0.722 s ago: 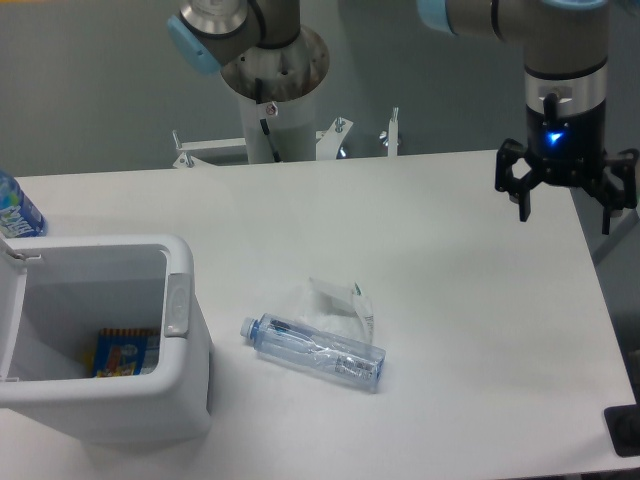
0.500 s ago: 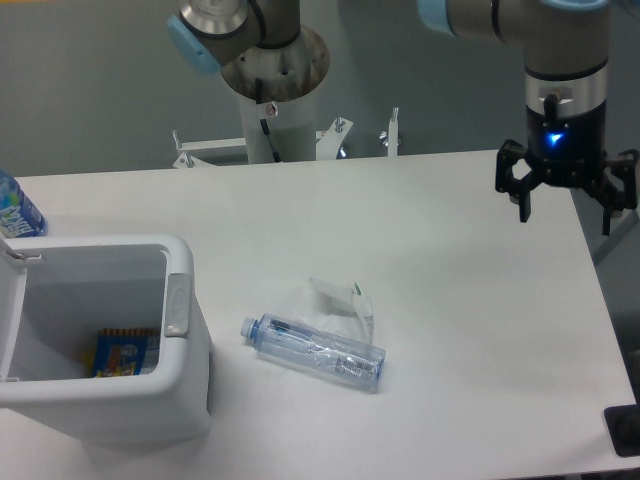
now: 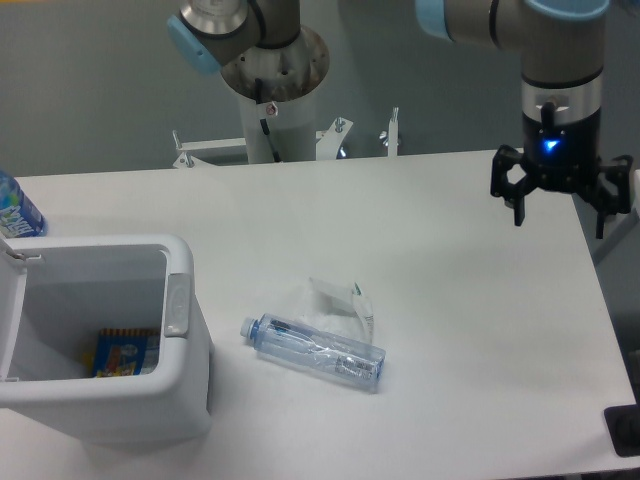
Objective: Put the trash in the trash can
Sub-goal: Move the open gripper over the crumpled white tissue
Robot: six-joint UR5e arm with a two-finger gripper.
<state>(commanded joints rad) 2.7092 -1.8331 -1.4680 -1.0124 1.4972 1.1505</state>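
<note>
A clear, crushed plastic bottle (image 3: pixel 315 350) with a blue cap lies on its side near the middle of the white table. Just behind it, touching it, sits a crumpled translucent wrapper (image 3: pixel 335 303) with a green edge. The white trash can (image 3: pixel 190 350) stands at the front left with its lid swung open; a yellow and blue packet lies at its bottom. My gripper (image 3: pixel 558 210) hangs open and empty above the table's far right edge, well away from the bottle and wrapper.
An upright blue-labelled bottle (image 3: pixel 15 210) stands at the far left edge, behind the bin. The robot's base column (image 3: pixel 272 95) rises behind the table's back edge. A dark object (image 3: pixel 625 430) sits off the table's front right corner.
The gripper has barely moved. The bottle, wrapper and bin have not moved.
</note>
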